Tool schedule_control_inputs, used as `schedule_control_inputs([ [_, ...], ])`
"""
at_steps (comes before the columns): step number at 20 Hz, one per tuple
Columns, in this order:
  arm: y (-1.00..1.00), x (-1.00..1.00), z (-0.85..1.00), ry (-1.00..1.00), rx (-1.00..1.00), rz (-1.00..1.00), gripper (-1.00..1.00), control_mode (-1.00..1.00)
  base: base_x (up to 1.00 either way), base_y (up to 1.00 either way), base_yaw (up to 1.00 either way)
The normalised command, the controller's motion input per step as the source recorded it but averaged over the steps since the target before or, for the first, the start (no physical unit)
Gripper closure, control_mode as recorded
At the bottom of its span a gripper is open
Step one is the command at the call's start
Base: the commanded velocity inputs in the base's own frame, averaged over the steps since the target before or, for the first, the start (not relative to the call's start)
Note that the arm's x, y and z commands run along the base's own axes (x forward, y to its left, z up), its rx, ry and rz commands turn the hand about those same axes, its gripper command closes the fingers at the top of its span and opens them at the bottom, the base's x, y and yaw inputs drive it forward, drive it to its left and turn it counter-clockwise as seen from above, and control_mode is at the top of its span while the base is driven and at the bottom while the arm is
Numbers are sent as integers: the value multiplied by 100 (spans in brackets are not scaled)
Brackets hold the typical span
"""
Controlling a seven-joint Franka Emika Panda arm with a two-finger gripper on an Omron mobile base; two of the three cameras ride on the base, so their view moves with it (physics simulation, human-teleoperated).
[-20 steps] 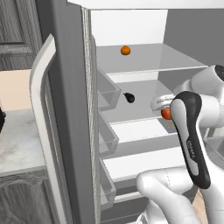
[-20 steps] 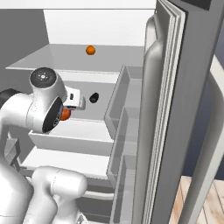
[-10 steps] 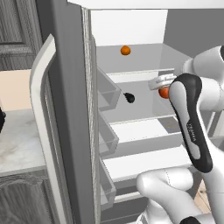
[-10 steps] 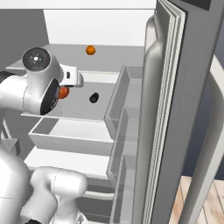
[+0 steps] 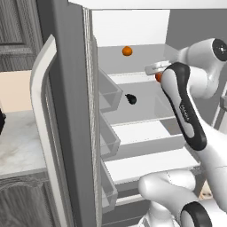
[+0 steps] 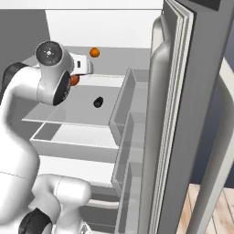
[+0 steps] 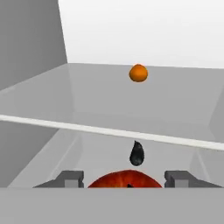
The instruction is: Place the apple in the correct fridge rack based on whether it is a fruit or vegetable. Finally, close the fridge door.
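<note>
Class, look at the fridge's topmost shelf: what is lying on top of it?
One orange round fruit sits on the fridge rack, toward the back. The gripper holds the apple just below rack level; the robot's arm hides the rack's right end.

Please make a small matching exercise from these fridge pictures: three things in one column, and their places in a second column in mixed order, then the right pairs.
Things:
1. apple
2. orange fruit
3. small dark item

Places:
A. on the second shelf, under the top one
B. between the fingers of the gripper
C. far back on the fridge rack

Pairs: 1-B, 2-C, 3-A
</note>
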Motion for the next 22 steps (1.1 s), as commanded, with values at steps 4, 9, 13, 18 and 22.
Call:
schedule_control_inputs([
  [4, -7, 79, 24, 0, 0, 0, 100, -100, 0, 0, 0],
  [9, -8, 81, 7, 0, 0, 0, 100, -100, 0, 0, 0],
  [13, -15, 89, -4, 0, 2, 0, 100, -100, 0, 0, 0],
  [18, -4, 97, -34, 0, 1, 2, 100, -100, 0, 0, 0],
  [22, 0, 97, -20, 1, 0, 2, 100, -100, 0, 0, 0],
])
